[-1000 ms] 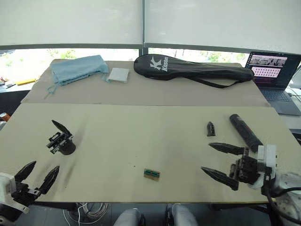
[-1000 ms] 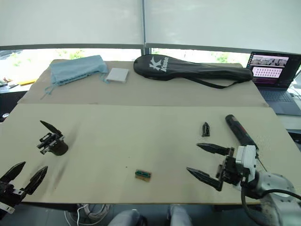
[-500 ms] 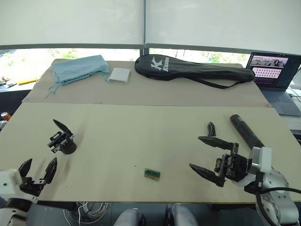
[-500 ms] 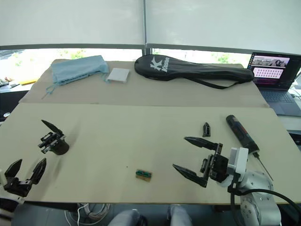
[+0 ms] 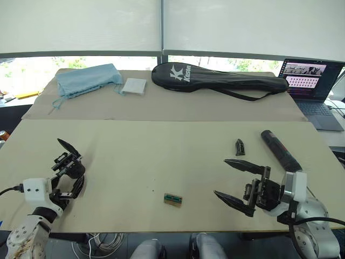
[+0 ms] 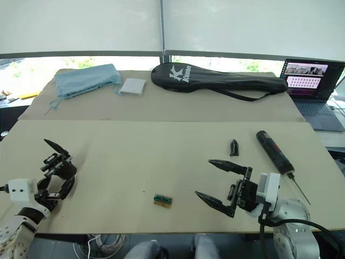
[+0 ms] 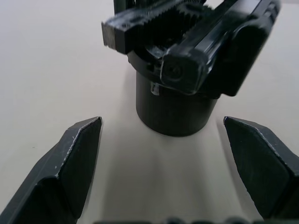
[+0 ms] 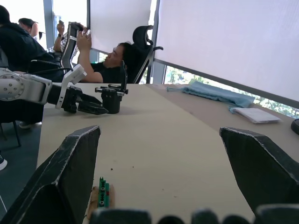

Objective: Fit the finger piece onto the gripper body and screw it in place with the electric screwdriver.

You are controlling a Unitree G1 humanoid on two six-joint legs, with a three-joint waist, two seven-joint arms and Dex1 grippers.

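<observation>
From the left eye, the left gripper point(image 5: 69, 183) sits right at the gripper body point(image 5: 69, 164) on the counter point(image 5: 161, 156), fingers spread to either side of its round base. Across the counter the right gripper point(image 5: 237, 181) hangs wide open, holding nothing, with the finger piece point(image 5: 240, 147) lying just beyond it and the screwdriver point(image 5: 280, 151) flat beside that, further right. A small green block point(image 5: 172, 198) lies near the front edge, a racket bag point(image 5: 215, 78) and a blue cloth point(image 5: 89, 78) at the back. Right eye, same story: the finger piece point(image 6: 233, 147) apart from both hands, untouched. Left wrist now: the body's dark base point(image 7: 173, 109) stands upright between the two spread fingers point(image 7: 70, 163), no contact showing. Risk here: close off-centre and that base could tip or skid away. Right wrist: open fingers point(image 8: 70, 172) frame the far counter, people seated beyond. Reaching back for that little piece, the big tips could flick it toward the screwdriver.
</observation>
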